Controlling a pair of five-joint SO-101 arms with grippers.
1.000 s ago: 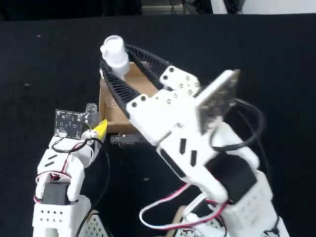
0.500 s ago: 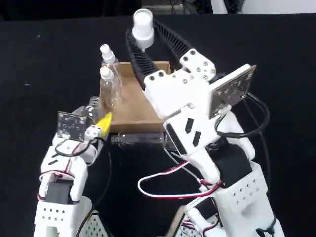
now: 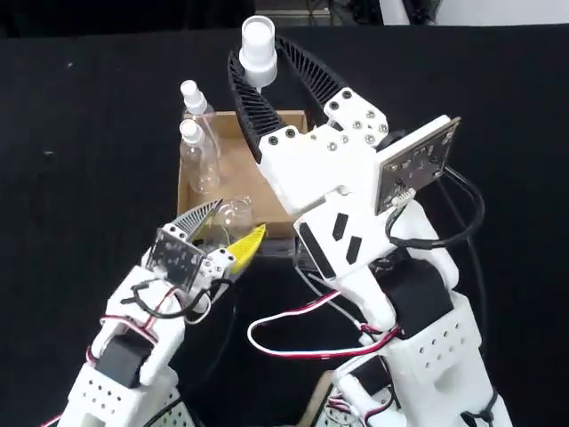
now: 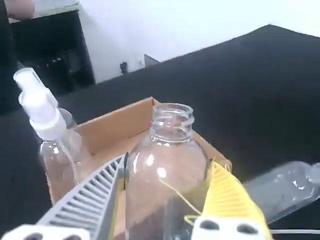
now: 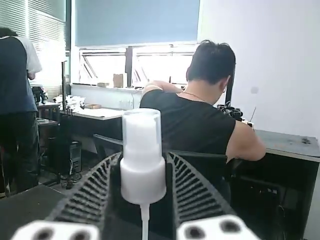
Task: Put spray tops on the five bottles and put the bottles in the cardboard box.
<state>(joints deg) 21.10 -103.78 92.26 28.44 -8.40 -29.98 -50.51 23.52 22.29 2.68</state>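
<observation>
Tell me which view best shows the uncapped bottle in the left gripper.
Left wrist view: the uncapped bottle sits close up, its open threaded neck clear, held in the left gripper. The high view shows it smaller, from above.

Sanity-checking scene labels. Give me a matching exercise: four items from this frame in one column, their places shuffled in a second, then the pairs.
1. spray top
2. uncapped bottle
3. capped bottles
4. lying bottle

A. standing in the cardboard box
B. held in the left gripper
C. on the table beside the box
D. held in the right gripper

Pairs: 1-D, 2-B, 3-A, 4-C
</observation>
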